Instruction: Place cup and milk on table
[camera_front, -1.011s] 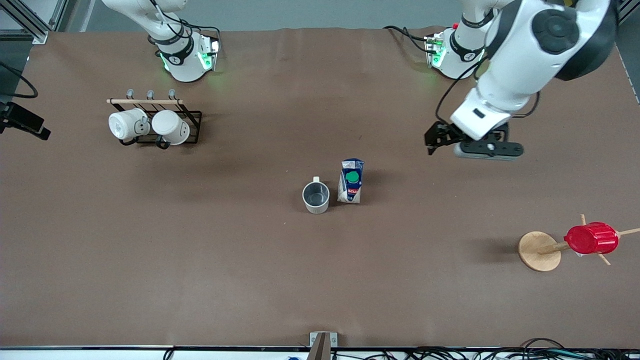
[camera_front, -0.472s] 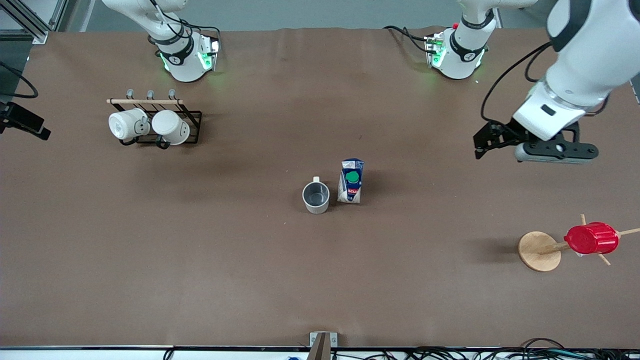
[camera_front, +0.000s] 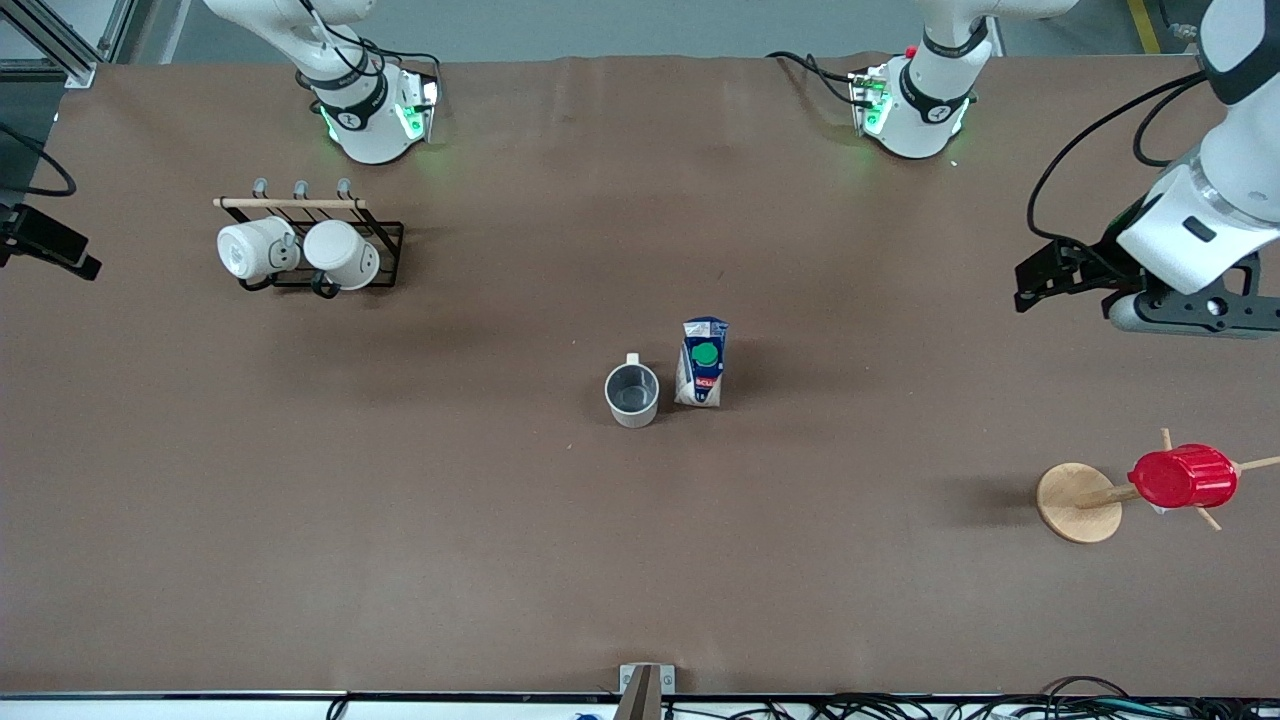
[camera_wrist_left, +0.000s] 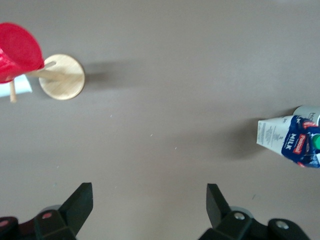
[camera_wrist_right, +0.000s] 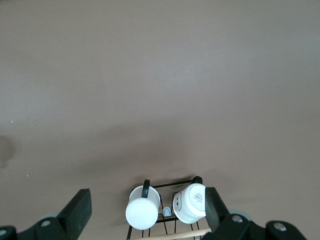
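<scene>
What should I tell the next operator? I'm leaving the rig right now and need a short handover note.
Left gripper: open, holding nothing, up over the table toward the left arm's end.
Right gripper: open, holding nothing, over the table near the rack with two white mugs; that arm waits.
The cup and the milk stand upright side by side mid-table, free of both grippers.
Done: both things are placed.
Left: nothing visible, apart from perhaps parking the left arm.
</scene>
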